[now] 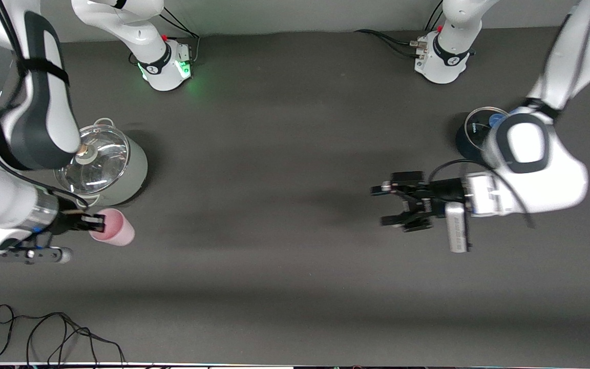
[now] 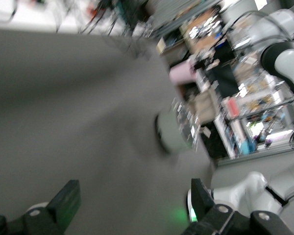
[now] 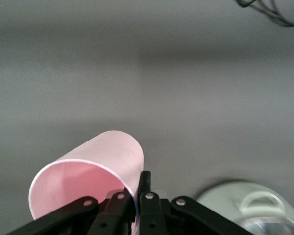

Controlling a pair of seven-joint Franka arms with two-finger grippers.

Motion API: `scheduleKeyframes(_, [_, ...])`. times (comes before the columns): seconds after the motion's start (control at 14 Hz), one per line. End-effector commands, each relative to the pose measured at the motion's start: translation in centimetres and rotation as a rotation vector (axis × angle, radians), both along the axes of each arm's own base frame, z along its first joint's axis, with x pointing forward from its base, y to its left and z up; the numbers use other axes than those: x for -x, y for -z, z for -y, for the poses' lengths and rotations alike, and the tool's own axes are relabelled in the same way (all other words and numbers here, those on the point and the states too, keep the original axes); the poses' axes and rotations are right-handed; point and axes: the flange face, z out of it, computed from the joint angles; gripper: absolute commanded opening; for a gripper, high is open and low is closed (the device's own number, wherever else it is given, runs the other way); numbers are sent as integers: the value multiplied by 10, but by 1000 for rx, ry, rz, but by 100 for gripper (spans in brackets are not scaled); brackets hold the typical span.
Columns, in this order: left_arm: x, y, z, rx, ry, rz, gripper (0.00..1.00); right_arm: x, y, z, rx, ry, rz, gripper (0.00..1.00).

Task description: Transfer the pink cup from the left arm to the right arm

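- Table (image 1: 285, 154) is dark grey, with both arm bases along the edge farthest from the front camera.
- Pale green pot (image 1: 121, 166) with a glass lid (image 1: 92, 159) stands toward the right arm's end.
- Dark pot (image 1: 471, 136) stands toward the left arm's end.
- Left gripper (image 1: 390, 205) hangs over bare table near the dark pot, its claw spread wide and holding nothing.
- Right gripper (image 1: 98, 222) is closed on the rim of the pink cup (image 1: 116, 228).
- Pink cup is held up in the air, about upright.
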Motion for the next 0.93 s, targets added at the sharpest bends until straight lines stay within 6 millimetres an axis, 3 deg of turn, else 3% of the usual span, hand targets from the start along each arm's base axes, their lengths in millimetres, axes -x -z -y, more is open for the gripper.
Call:
scheduleKeyframes(0.0, [21, -38, -38, -275, 18, -104, 100, 22, 45, 4, -29, 13, 59, 0])
scheduleKeyframes(0.21, [35, -54, -70, -635, 7, -152, 100, 33, 112, 12, -9, 35, 124, 0])
scheduleKeyframes(0.36, [36, -61, -90, -807, 15, -159, 100, 41, 145, 9, 1, 34, 137, 0])
scheduleKeyframes(0.64, [41, -73, -121, -980, -59, -247, 100, 45, 185, 11, 13, 18, 93, 0])
scheduleKeyframes(0.86, [42, -90, -144, -1085, -233, -357, 100, 46, 203, 15, 19, 21, 73, 0])
